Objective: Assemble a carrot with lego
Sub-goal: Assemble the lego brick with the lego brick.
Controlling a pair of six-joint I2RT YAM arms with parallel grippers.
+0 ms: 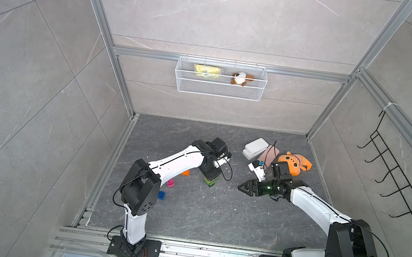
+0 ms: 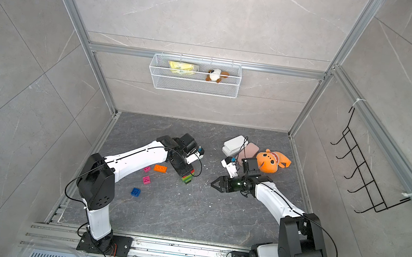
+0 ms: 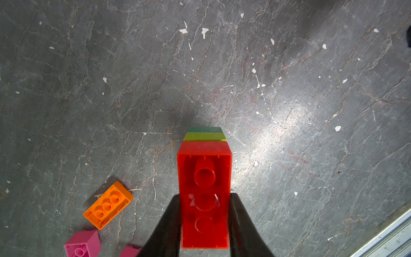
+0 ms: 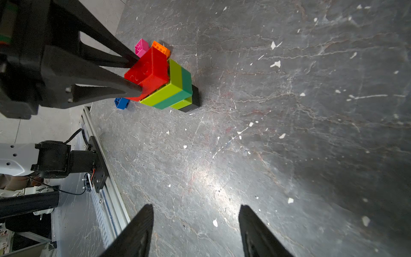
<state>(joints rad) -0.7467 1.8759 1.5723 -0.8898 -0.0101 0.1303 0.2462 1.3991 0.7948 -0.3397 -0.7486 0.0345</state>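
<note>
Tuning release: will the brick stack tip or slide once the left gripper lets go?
Likely tippy: the stack stands on its small black brick, with wider layers above. Probably light and rigid: the red brick shows hollow, and the layers sit flush. The left gripper clamps that brick now.

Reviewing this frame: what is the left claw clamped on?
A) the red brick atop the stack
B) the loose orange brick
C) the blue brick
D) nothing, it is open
A: in the left wrist view the left claw squeezes the red brick from both sides, while the orange brick lies loose on the table.
</note>
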